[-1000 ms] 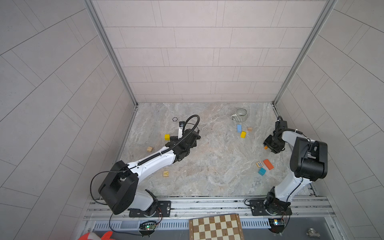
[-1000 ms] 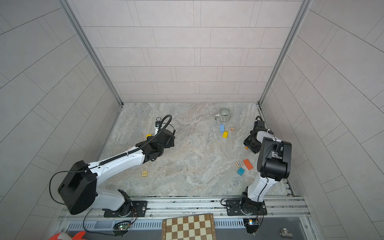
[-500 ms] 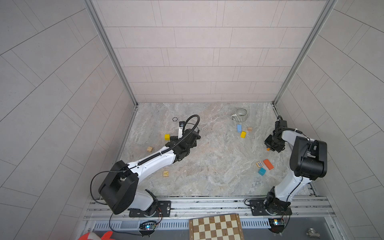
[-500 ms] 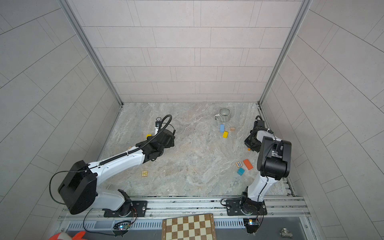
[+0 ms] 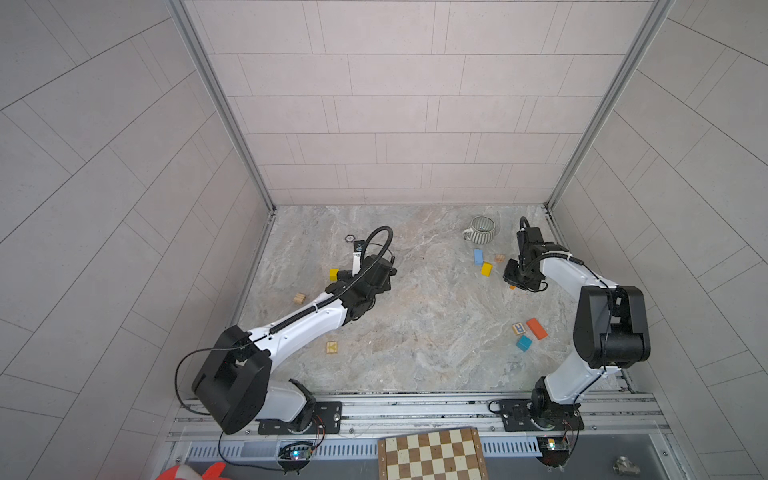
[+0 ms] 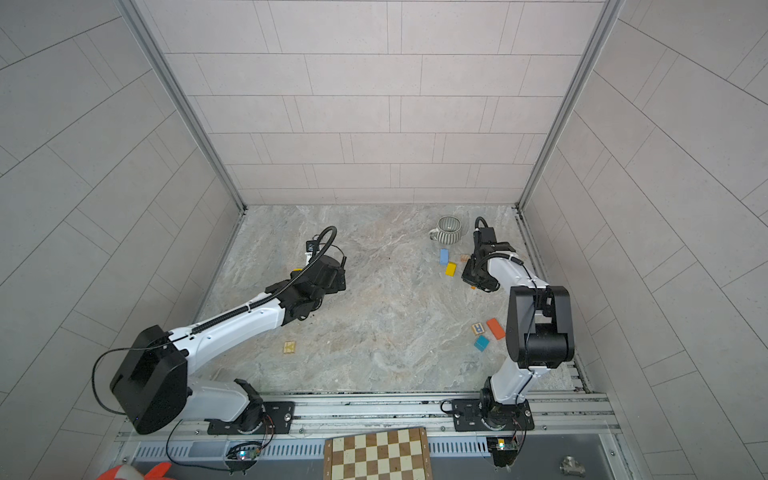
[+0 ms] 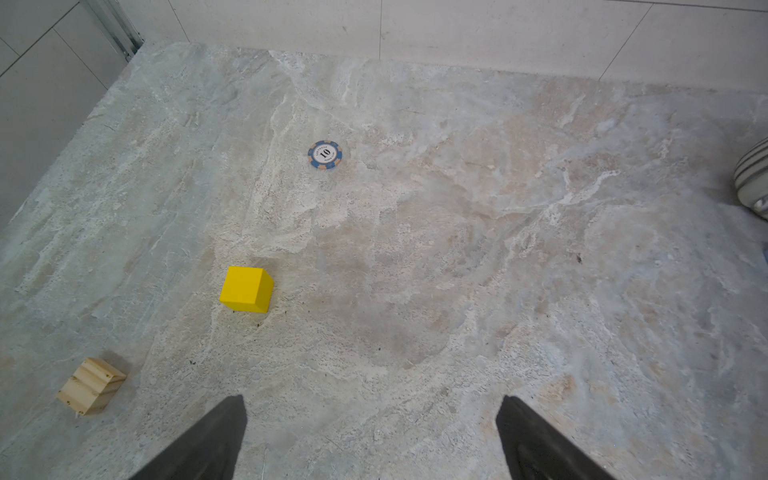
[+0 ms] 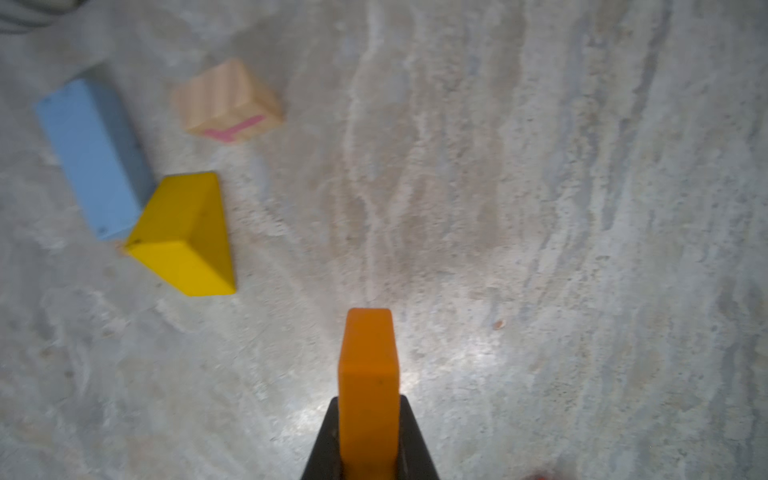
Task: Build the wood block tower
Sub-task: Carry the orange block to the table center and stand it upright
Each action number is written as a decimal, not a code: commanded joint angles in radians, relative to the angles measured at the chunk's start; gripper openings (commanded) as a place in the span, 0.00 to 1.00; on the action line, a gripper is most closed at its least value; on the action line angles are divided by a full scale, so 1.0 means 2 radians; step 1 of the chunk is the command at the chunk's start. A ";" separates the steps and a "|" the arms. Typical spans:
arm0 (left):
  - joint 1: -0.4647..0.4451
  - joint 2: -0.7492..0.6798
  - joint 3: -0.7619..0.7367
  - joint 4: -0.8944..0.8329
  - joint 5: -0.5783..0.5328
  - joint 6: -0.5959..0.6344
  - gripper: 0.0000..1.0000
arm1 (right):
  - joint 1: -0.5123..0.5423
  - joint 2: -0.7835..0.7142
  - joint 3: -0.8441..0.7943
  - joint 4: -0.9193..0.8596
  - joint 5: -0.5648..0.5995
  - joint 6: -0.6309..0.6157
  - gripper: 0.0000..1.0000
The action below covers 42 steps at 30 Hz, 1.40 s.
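Looking over the whole marble-look tabletop point(image 5: 432, 299), no tower exists yet. The wood blocks just sit in loose clusters, so my read is we're at the very first pick.

The left gripper point(image 7: 370, 440) is spread wide with nothing in it, hanging over bare stone. I'd guess it's parked there to go for the yellow cube point(image 7: 246, 289) just ahead of it.

The right gripper point(image 8: 369, 419) is clamped on a thin orange block point(image 8: 369, 353), which is pinched by its flat faces and pokes out past the fingertips. That makes sense if you want to lay it down as a base. I can't tell whether it's clear of the table.

The chessboard point(image 5: 432, 455) sits out front past the rail, out of play. The striped mug point(image 5: 481, 228) is in the far right corner.

- **Near the right gripper:** a blue bar point(image 8: 93, 158) touching a yellow wedge point(image 8: 187, 232), with a lettered cube point(image 8: 228, 102) just beside them.
- **Closer to the rail:** a red-orange bar point(image 5: 536, 328), a teal block point(image 5: 523, 343) and an R cube point(image 5: 518, 329) huddle together.
- **On the left side:** a plain wood block point(image 7: 91, 386) and a poker chip point(image 7: 325, 154) lie well apart.
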 commanded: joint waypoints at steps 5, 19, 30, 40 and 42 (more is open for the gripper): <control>0.007 -0.063 -0.027 -0.018 0.016 -0.042 1.00 | 0.112 -0.016 0.010 0.019 -0.101 -0.003 0.00; 0.010 -0.218 -0.119 -0.082 0.029 -0.077 1.00 | 0.284 0.093 0.039 0.216 -0.226 0.102 0.00; 0.018 -0.222 -0.131 -0.089 0.077 -0.105 1.00 | 0.313 0.155 0.030 0.315 -0.242 0.169 0.00; 0.017 -0.221 -0.130 -0.085 0.067 -0.098 1.00 | 0.313 0.176 0.028 0.308 -0.241 0.157 0.03; 0.018 -0.221 -0.130 -0.085 0.066 -0.097 1.00 | 0.313 0.178 0.029 0.301 -0.237 0.152 0.06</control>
